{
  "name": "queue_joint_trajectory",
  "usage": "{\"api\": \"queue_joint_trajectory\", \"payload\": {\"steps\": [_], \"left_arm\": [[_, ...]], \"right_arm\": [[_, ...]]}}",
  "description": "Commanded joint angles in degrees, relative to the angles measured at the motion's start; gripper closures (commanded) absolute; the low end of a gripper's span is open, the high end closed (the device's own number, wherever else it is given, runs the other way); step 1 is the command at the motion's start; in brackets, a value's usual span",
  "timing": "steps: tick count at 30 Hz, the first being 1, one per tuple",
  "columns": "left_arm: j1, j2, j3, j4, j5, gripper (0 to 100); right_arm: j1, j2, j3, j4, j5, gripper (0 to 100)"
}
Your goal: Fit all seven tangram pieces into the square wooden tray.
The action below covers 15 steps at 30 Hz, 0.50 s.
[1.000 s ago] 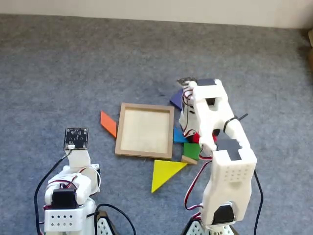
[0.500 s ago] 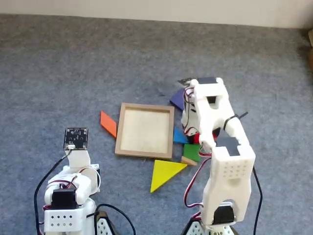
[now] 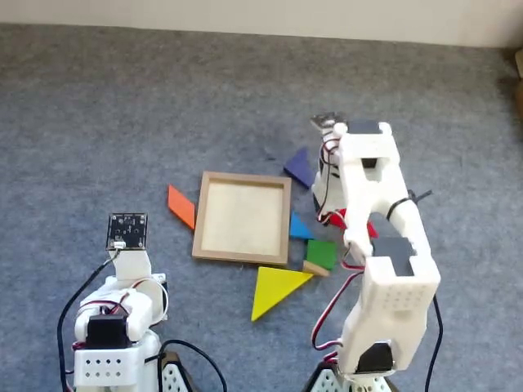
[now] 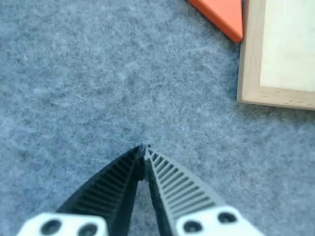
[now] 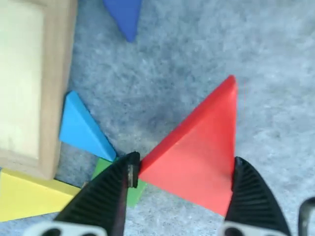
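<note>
You see a matt wooden tray on the table's fuzzy grey cloth, a smooth red triangle, and ribbed plastic on the left end effector.

The tray is pale wood. Pieces: orange parallelogram, yellow triangle, green square, light-blue triangle, dark-blue triangle, red triangle. The table is mottled grey. The left claw and right claw are black and ribbed.

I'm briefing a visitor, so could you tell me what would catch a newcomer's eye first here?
The red triangle stands out, clasped in the right gripper beside the wooden tray, which holds no pieces. The big yellow triangle lies on the grey carpet by the tray's near edge, the orange piece on its left-arm side.
</note>
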Motion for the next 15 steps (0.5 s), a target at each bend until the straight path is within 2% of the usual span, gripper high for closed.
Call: {"api": "queue_joint_trajectory", "payload": {"steps": [1, 7, 15], "left_arm": [[-0.75, -2.86, 1.10, 0.09, -0.44, 99], [-0.75, -2.86, 1.10, 0.09, -0.44, 99], [-0.75, -2.86, 1.10, 0.09, -0.44, 99]], "right_arm": [[0.57, -4.97, -0.92, 0.57, 0.26, 80.1], [-0.92, -5.32, -1.36, 1.10, -5.10, 80.1], [-7.52, -5.32, -1.54, 1.10, -12.66, 80.1]]}}
